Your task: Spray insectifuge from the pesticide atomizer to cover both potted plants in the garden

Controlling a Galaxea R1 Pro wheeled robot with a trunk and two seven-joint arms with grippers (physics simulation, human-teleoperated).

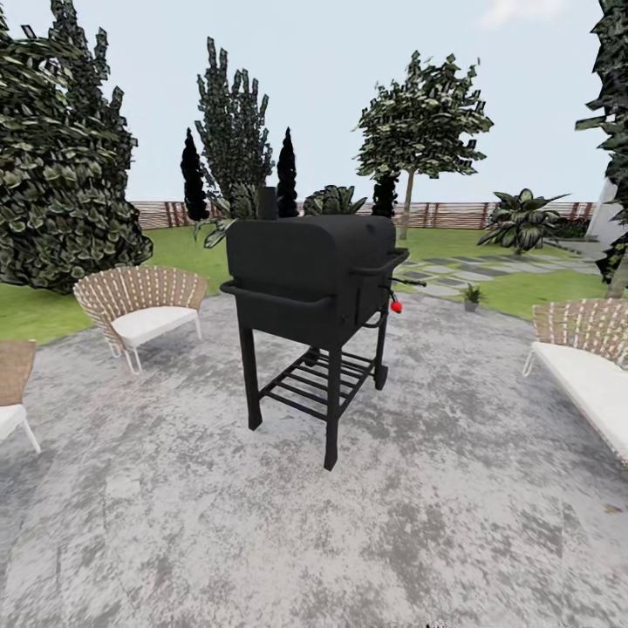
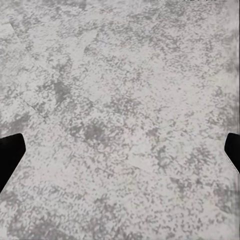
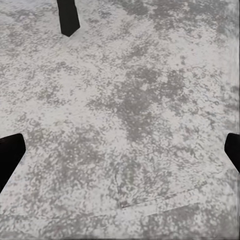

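One potted plant (image 1: 472, 296) is being shown far back at the lawn's edge, right of the black grill (image 1: 314, 288) on the grey patio (image 1: 262, 523). Both grippers' jaws are being held wide above bare paving in the wrist views.

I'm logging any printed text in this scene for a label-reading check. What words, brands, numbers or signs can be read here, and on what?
None: no readable text anywhere.
The black grill bears no visible lettering, badge or numbers.
The wicker chair and the white-cushioned bench are unmarked.
The small potted plant is too small to show any label.
Both wrist views show bare grey paving between open grippers.
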